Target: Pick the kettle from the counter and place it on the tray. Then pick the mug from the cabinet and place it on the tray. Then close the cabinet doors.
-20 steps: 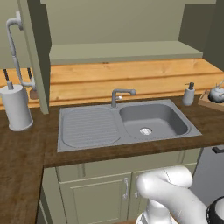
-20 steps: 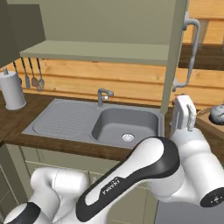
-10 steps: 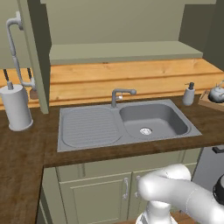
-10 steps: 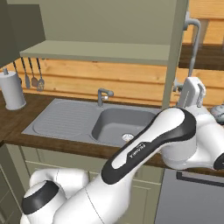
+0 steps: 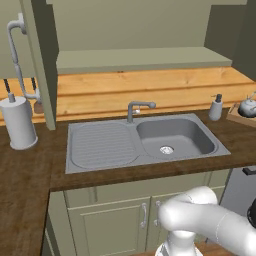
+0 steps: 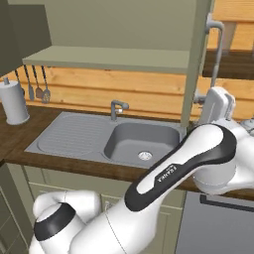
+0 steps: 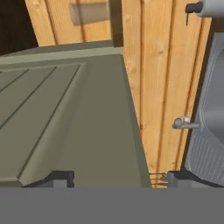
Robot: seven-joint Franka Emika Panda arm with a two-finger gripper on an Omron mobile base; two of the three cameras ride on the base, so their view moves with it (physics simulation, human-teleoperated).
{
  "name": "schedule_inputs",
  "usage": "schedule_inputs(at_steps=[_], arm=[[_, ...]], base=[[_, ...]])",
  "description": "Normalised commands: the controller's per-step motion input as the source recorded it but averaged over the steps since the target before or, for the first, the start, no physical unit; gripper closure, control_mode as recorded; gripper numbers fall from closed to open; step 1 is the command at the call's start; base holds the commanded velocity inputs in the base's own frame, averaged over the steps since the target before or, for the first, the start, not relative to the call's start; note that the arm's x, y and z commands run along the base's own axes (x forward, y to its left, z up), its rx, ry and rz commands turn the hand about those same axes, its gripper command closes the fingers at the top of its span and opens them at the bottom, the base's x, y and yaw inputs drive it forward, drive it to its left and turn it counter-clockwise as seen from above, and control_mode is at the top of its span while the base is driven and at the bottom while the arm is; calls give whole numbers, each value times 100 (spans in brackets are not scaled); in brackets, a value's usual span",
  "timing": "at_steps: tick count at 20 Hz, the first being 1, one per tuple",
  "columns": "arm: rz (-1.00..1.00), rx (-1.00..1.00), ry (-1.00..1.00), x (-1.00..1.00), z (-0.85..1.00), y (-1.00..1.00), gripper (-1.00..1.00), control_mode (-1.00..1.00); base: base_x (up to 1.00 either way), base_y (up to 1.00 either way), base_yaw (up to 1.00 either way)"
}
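The gripper [image 7: 114, 177] has its two dark tips spread wide apart with nothing between them, right up close to the flat green face of a cabinet door [image 7: 65, 118]. Farther off, the grey sink [image 5: 145, 141] with its tap [image 5: 137, 109] sits in the dark brown counter [image 5: 30, 170], and the soap bottle [image 5: 216, 107] stands beside the sink. At the far right end of the counter, the little silver kettle [image 5: 247, 106] sits on the wooden tray [image 5: 239, 118]; above, the cabinet [image 5: 135, 35] stands open, showing its bare shelf.
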Motion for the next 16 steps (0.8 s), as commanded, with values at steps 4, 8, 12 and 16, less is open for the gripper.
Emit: schedule_inputs(at_steps=[4,8,12,16], arm=[[0,0,2,11,1,100,-100,-100],[0,0,1,14,0,100,-100,-100],[0,0,2,44,1,100,-100,-100],[0,0,4,67,6,94,-100,-100]], base=[[0,0,0],[0,0,0],[0,0,0],[0,0,0]])
